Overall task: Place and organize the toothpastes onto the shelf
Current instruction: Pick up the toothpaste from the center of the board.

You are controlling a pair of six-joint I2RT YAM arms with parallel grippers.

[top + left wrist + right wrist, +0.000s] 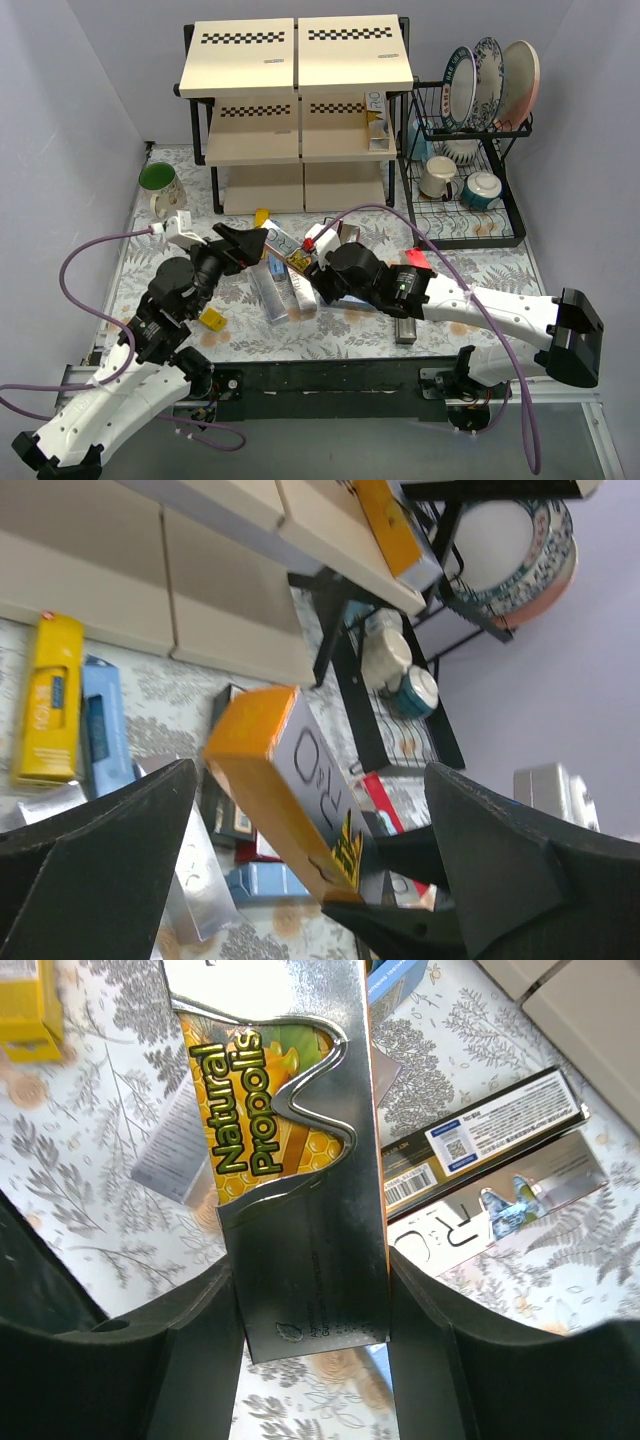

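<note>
My right gripper is shut on the end of a silver and orange toothpaste carton labelled "Natural Propolis" and holds it above the table. In the left wrist view this carton sticks up between the wide-open fingers of my left gripper, which do not touch it. Several more cartons lie in a pile on the table below, among them yellow, blue and black ones. The shelf stands at the back with one carton on its middle tier.
A black wire dish rack with plates and mugs stands right of the shelf. A green mug sits at the back left. A red carton and a grey one lie by my right arm.
</note>
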